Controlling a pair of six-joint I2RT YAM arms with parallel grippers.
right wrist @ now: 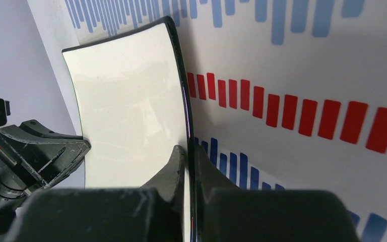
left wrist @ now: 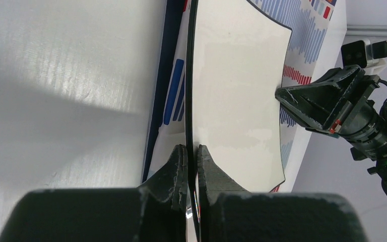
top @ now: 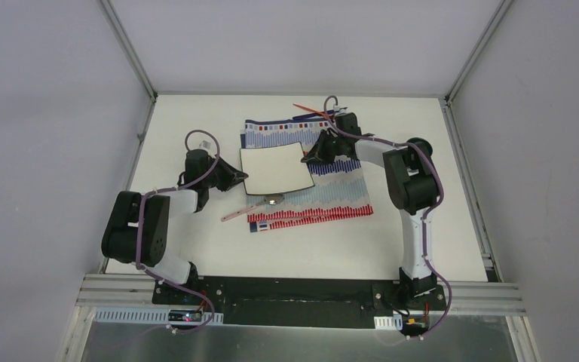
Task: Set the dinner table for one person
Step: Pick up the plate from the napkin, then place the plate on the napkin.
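Roughly halfway, I judge: the cloth is spread on the white surface ahead of the arms, the left pincer and right pincer each clamp opposite rims of the plate over it, and the spoon lies askew, not yet placed.

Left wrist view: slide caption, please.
Left gripper and right gripper pinch opposite edges of the white plate over striped cloth.

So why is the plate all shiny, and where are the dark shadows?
Left wrist view: the plate shows pale glossy patches, and a broad grey shadow crosses the dinner table. Right wrist view: soft light streaks on the plate, the right gripper dark up close. Top view: even, soft light.
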